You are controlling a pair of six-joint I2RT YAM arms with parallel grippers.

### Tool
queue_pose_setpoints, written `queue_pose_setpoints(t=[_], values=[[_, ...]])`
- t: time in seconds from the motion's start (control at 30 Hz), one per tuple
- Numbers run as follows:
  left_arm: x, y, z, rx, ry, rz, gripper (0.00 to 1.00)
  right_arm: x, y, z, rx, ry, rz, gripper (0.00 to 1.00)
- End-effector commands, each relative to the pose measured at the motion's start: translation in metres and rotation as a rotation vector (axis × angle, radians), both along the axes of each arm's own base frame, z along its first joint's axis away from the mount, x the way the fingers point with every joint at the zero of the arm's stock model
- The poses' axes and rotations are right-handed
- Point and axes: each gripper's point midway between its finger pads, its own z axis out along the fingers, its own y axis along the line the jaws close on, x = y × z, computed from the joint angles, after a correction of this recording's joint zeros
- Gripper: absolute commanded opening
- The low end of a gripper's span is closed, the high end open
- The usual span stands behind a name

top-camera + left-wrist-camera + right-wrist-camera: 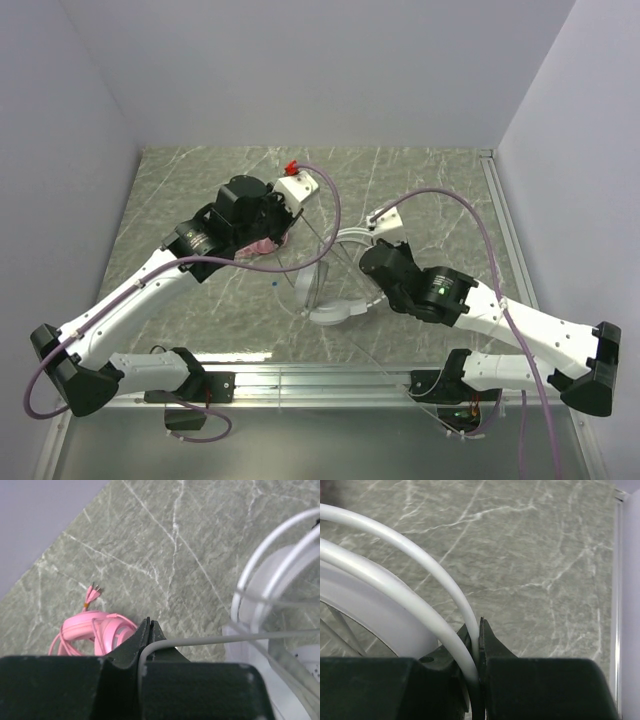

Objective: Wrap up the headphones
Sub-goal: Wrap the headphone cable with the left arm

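Note:
The white headphones point(330, 312) are near the table's middle, with one earcup low and the headband arching up toward my right gripper point(358, 243). In the right wrist view that gripper point(480, 626) is shut on one thin white headband wire point(445, 582). My left gripper point(149, 623) is shut on the white set's thin grey cable point(210, 639), which runs taut to the right toward the white headphones point(260, 587). The pink headphones point(95, 629) lie on the table just left of those jaws, cable bundled. From above, the pink headphones point(266, 245) are mostly hidden under the left arm.
The marble tabletop point(430, 180) is bounded by grey walls at the back and sides. A metal rail point(320, 378) runs along the near edge by the arm bases. Purple arm cables point(470, 215) loop above the table on the right.

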Motion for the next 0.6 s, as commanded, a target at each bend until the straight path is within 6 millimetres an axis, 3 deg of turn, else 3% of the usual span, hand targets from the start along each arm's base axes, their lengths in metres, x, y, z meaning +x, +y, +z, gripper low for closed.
queue_pose_setpoints(t=[0.0, 0.13, 0.27, 0.4, 0.53, 0.57], values=[[0.028, 0.014, 0.075, -0.212, -0.199, 0.083, 0.00, -0.022, -0.005, -0.018, -0.145, 0.110, 0.141, 0.00], [0.033, -0.001, 0.071, -0.235, -0.174, 0.037, 0.00, -0.037, 0.025, -0.017, -0.041, 0.157, 0.294, 0.00], [0.040, -0.012, 0.064, -0.269, -0.162, 0.026, 0.01, -0.051, 0.049, 0.003, 0.101, 0.147, 0.428, 0.00], [0.052, -0.013, 0.052, -0.309, -0.124, 0.051, 0.01, -0.057, 0.049, 0.023, 0.173, 0.115, 0.448, 0.00], [0.056, -0.012, 0.037, -0.361, -0.100, 0.050, 0.01, -0.057, 0.043, 0.027, 0.175, 0.116, 0.424, 0.00], [0.056, -0.014, 0.044, -0.419, -0.106, 0.051, 0.00, -0.057, 0.039, 0.027, 0.163, 0.125, 0.408, 0.00]])
